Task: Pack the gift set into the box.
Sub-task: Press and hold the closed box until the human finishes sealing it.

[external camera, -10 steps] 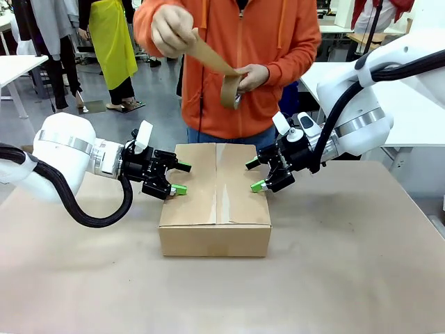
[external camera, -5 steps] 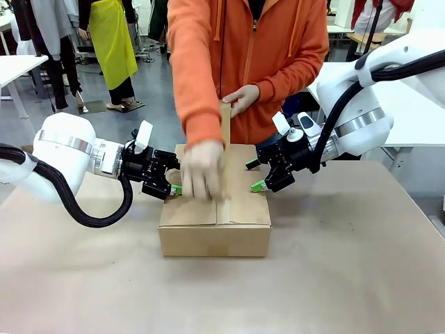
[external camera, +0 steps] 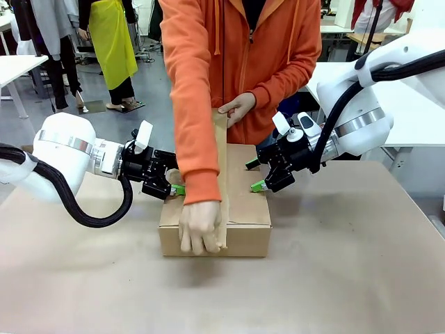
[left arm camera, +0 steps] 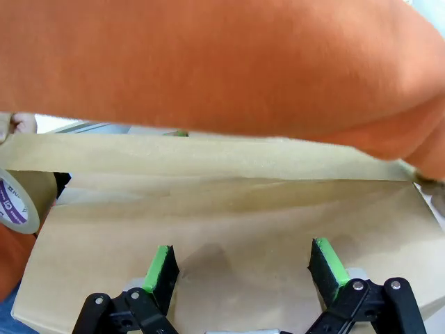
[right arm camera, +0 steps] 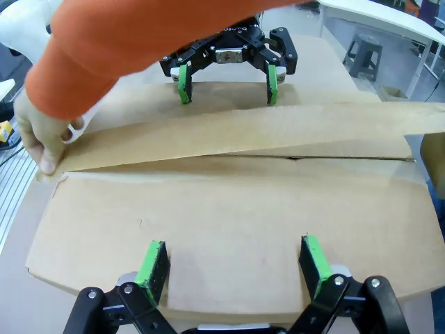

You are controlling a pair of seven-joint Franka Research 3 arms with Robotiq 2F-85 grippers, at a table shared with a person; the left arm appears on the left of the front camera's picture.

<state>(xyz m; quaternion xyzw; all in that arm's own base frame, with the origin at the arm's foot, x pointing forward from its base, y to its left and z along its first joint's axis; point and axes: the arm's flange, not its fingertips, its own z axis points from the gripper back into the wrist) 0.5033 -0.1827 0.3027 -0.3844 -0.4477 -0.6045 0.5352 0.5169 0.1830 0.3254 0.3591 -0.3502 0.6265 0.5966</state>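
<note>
**Sealing the carton while both arms hold the flaps down**

The box (external camera: 240, 202) sits shut in the middle of the tabletop (external camera: 348, 278), so the packing looks done and the step in hand is taping. The person's hand (external camera: 200, 228) presses a strip of brown tape (external camera: 221, 160) over the near edge along the centre seam, while the other hand (external camera: 236, 108) holds the tape roll (left arm camera: 17, 202) at the far side.

The left end effector (external camera: 176, 182) and right end effector (external camera: 254, 176) each rest on a top flap, fingers spread wide, gripping nothing. Next, I'd guess, the tape needs smoothing down and cutting, with both arms holding steady.
</note>
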